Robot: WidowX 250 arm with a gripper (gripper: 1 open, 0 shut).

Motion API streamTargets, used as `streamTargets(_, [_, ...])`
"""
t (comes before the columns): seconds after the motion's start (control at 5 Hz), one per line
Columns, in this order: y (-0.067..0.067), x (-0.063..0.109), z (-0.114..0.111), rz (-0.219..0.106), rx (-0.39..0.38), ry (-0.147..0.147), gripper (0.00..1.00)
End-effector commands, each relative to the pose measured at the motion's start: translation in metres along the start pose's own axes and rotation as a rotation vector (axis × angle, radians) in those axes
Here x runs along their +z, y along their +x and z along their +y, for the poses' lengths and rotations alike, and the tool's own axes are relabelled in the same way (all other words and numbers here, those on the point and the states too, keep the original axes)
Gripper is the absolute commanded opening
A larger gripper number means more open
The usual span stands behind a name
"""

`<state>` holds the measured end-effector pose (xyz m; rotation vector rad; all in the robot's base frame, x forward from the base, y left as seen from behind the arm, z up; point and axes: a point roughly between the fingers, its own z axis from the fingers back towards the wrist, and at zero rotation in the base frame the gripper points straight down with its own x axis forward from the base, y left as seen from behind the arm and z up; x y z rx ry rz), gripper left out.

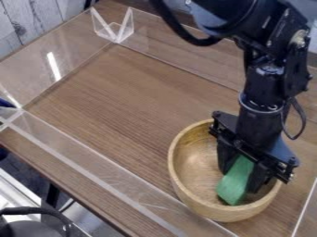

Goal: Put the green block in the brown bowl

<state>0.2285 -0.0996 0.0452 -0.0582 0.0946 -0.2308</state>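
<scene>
green block's (233,188) upper end hidden behind the jaws (254,159) — arm (260,46) cropped by the top edge

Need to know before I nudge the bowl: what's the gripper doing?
Gripper: around the green block, inside the bowl; whether it is clamped can't be told.

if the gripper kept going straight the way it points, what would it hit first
Probably the inside of the bowl, with the green block at the gripper arriving first; depth is hard to judge.
</scene>
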Motion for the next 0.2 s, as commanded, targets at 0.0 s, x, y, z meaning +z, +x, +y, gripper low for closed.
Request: streamTargets(0.0, [0.0036, 0.0050, 0.0033, -0.012, 0.008, 0.001, 0.00])
